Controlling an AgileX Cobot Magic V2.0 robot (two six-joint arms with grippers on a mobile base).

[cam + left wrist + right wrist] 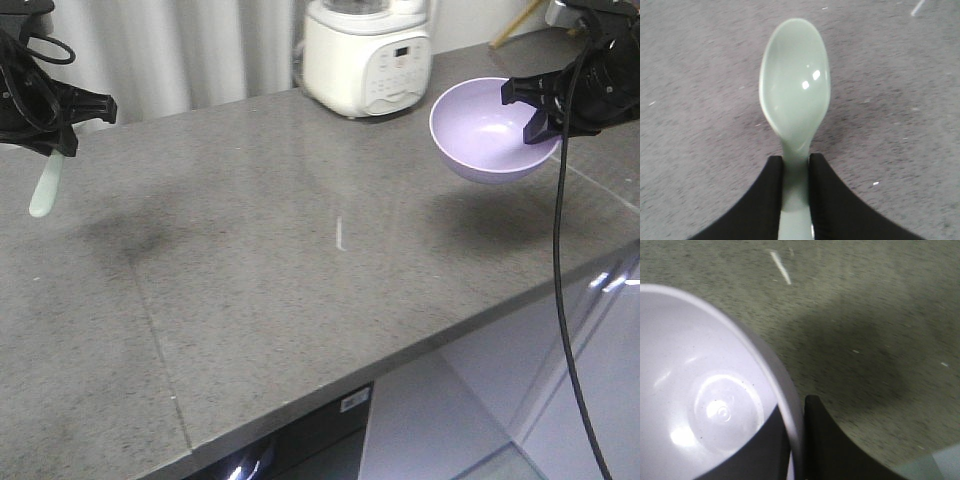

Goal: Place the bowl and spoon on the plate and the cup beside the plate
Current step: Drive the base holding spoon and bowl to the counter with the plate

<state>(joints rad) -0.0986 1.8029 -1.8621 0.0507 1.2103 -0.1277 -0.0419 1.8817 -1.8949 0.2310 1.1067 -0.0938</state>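
- left gripper (pixel 62 148): at the far left of the front view, above the grey speckled countertop (pixel 300 270). its jaws are narrow and clamped on the handle of the spoon (pixel 46 192).
- spoon, front view: it hangs below the left gripper, handle end down, clear of the countertop surface.
- spoon (pixel 795 85), left wrist view: the handle sits between the two black fingers (pixel 767 200) of the left gripper (pixel 795 185). the hollow of the scoop faces the camera. only countertop lies beneath it.
- right gripper (pixel 530 112): at the right of the front view. its jaws are closed on the rim of the bowl (pixel 485 130), which is the only thing it holds.
- bowl, front view: it is held above the right part of the countertop and tilted, with its opening turned up and toward the left. a soft shadow falls on the countertop below it, apart from the bowl.
- bowl (pixel 705 390), right wrist view: one finger (pixel 757 452) of the right gripper (pixel 796 440) lies inside the wall and the other lies outside it. the inside of the bowl holds nothing.
- white kitchen appliance (pixel 367 55): it stands at the back edge of the countertop, just left of the bowl and apart from it.
- black cable (pixel 562 270): it hangs from the right arm down past the front edge of the countertop.
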